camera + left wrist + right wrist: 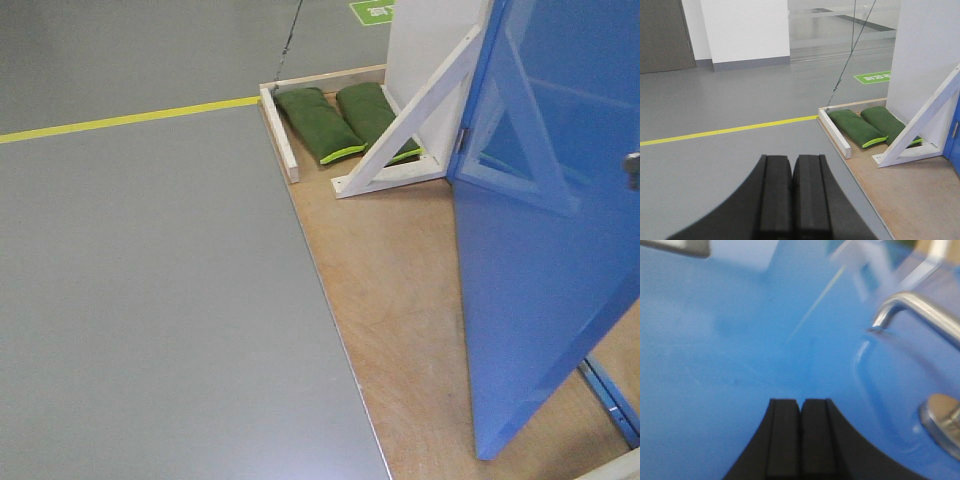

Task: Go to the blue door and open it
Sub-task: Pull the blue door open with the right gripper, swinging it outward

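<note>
Both pairs are pressed together, holding nothing: my left fingers (775, 195) hang over grey floor (705, 165), and my right fingers (785, 435) sit close to the blue door (540, 260), which stands ajar on the right. If I push on that glossy face I may skid and clip the lever handle (920, 307). The right wrist view shows the thumb-turn (942, 422); only the front view shows the door's swing.
</note>
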### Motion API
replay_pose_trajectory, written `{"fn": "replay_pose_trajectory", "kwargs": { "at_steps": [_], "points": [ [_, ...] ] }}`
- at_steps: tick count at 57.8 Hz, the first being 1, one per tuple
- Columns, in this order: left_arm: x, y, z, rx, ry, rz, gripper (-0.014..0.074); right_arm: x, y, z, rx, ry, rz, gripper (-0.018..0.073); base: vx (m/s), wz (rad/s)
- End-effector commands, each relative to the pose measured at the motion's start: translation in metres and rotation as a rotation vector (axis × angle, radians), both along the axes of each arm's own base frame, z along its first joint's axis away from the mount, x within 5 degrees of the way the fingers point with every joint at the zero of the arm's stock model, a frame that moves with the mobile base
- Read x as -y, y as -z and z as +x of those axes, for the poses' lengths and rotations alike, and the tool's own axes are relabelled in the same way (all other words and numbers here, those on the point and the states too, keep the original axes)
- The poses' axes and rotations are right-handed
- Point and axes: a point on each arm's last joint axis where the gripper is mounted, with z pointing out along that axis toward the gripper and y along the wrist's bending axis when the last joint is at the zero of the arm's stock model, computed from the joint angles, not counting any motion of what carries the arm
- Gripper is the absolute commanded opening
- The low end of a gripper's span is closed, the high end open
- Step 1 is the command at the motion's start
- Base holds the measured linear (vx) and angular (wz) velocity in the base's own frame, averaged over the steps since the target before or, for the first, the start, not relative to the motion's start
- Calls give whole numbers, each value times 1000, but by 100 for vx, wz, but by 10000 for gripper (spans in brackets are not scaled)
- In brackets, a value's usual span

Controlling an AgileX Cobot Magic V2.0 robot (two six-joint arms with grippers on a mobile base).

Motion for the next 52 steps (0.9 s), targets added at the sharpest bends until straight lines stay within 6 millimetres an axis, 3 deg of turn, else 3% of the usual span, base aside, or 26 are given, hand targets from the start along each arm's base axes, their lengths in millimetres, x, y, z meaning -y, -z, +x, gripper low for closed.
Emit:
{"fn": "replay_pose_trajectory", "kwargs": {
  "at_steps": [1, 26, 52],
  "points": [
    [1, -17, -1, 123, 9, 0, 73, -28, -40, -6, 164, -86, 22, 8, 0, -17],
    [1, -17, -1, 122, 9, 0, 73, -49, -56, -21, 192, -185, 27, 8, 0, 1],
    [1, -17, -1, 122, 9, 0, 73, -96, -59, 5, 232, -294, 45, 8, 0, 1]
  ]
}}
